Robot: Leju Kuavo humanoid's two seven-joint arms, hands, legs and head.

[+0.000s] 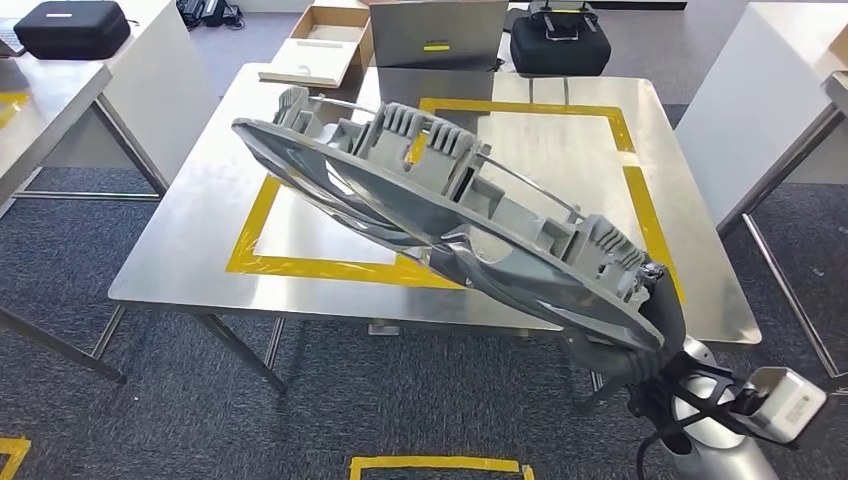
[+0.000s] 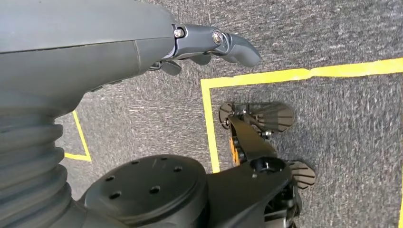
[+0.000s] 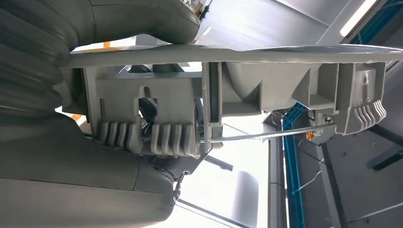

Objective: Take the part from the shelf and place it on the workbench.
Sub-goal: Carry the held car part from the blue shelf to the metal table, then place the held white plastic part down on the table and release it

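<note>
A long grey moulded plastic part (image 1: 440, 215) with ribs and clips hangs tilted over the steel workbench (image 1: 190, 235), stretching from its back left toward the front right. My right hand (image 1: 640, 335) grips the part's lower end near the bench's front right corner. The right wrist view looks along the part (image 3: 266, 85), with my right hand (image 3: 95, 156) closed around its near end. My left hand (image 2: 209, 45) hangs over the carpet with its fingers loosely curled and nothing in them.
A yellow tape rectangle (image 1: 300, 268) marks the benchtop. Behind the bench are a cardboard box (image 1: 325, 45), a grey panel (image 1: 435, 35) and a black case (image 1: 560, 40). Another black case (image 1: 72, 27) lies on a side table at the left. Yellow tape (image 1: 435, 465) marks the carpet.
</note>
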